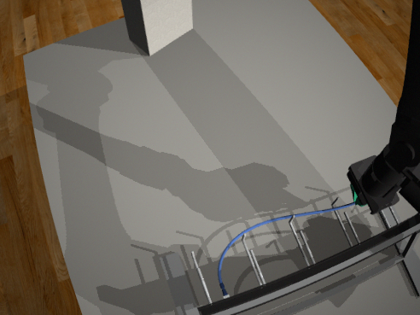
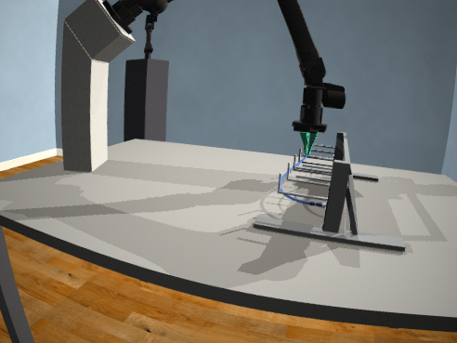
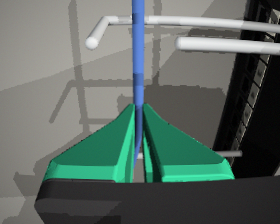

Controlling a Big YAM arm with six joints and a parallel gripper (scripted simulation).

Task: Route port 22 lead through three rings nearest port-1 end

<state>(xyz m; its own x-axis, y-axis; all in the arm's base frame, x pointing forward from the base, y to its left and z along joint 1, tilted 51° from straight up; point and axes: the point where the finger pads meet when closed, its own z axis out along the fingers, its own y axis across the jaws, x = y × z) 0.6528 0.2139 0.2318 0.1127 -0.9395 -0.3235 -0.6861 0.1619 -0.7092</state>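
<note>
A blue lead (image 1: 260, 224) (image 2: 293, 166) (image 3: 138, 47) runs from its plug (image 1: 224, 294) in the black patch panel (image 1: 299, 275) (image 2: 338, 181) up in an arc and along the row of metal cable rings (image 1: 296, 235) (image 2: 302, 172) to my gripper. My gripper (image 1: 355, 201) (image 2: 308, 148) (image 3: 138, 112), with green fingers, is shut on the lead's free end, just above the rings near the far end of the rack. In the wrist view a ring's bent rod (image 3: 103, 28) lies under the lead. I cannot tell which rings the lead sits inside.
The rack stands on a flat base bar (image 2: 325, 237) on the grey table (image 1: 256, 85) (image 2: 163, 209), near its right side. A white post (image 1: 158, 8) (image 2: 84, 93) and a dark block (image 2: 145, 99) stand at the far side. The table edge (image 2: 232, 297) is well in front.
</note>
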